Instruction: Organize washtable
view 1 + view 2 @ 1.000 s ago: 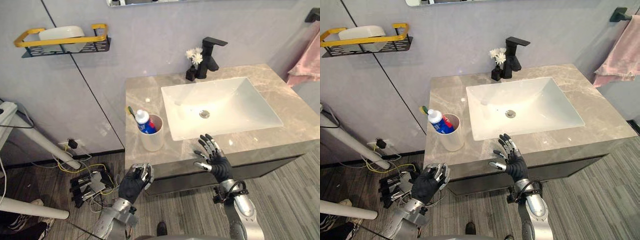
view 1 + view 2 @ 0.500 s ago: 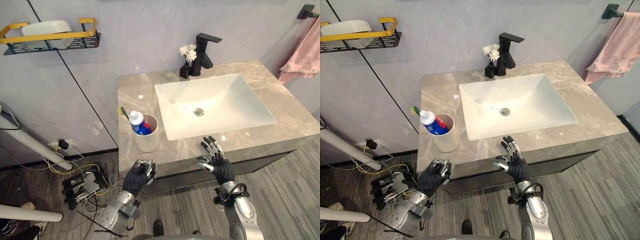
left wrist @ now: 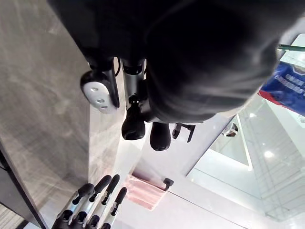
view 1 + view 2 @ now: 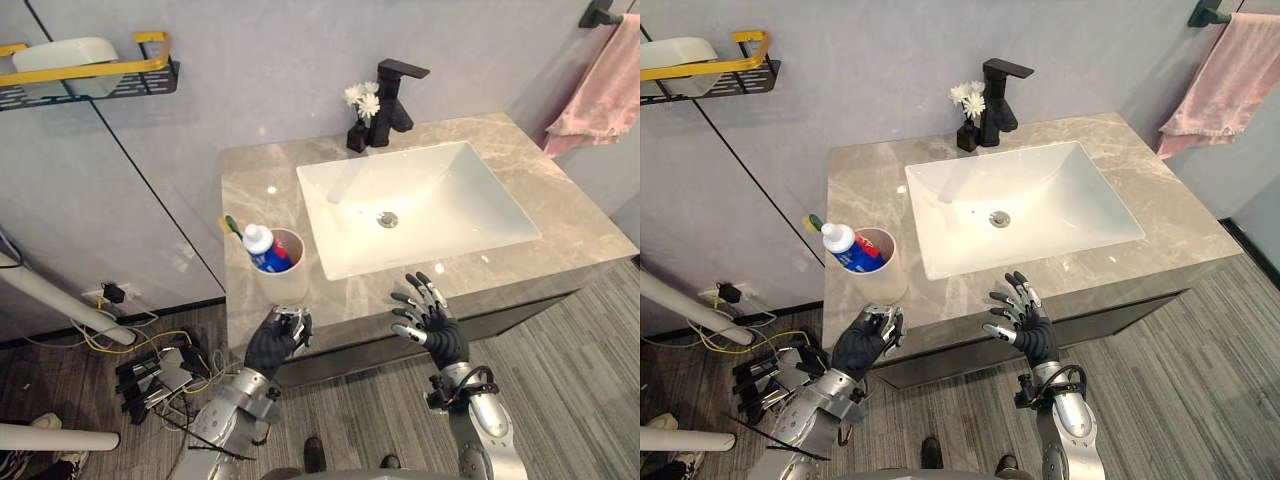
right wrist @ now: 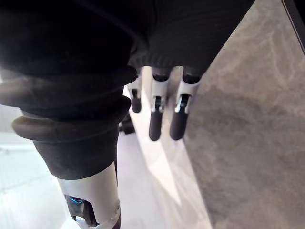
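A beige cup [image 4: 285, 282] stands near the front left corner of the marble countertop [image 4: 255, 185], left of the white sink [image 4: 440, 200]. In the cup are a blue-and-white toothpaste tube [image 4: 262, 246] and a green-tipped toothbrush [image 4: 232, 225]. My left hand [image 4: 275, 340] hovers at the counter's front edge, before the cup, with its fingers curled on nothing. Its dark fingertips [image 3: 159, 136] bend inward in the left wrist view. My right hand [image 4: 430, 322] hovers at the front edge before the sink, fingers [image 5: 157, 119] spread and straight.
A black faucet [image 4: 392, 95] and a small black vase of white flowers [image 4: 360, 105] stand behind the sink. A wall shelf [image 4: 90, 75] with a yellow rail holds a white dish. A pink towel [image 4: 600, 90] hangs at the right. Adapters and wires [image 4: 150, 365] lie on the floor at left.
The camera has shifted, so the whole scene sits further left. My left hand has moved closer to the counter's front edge before the cup. The right hand keeps its spread pose.
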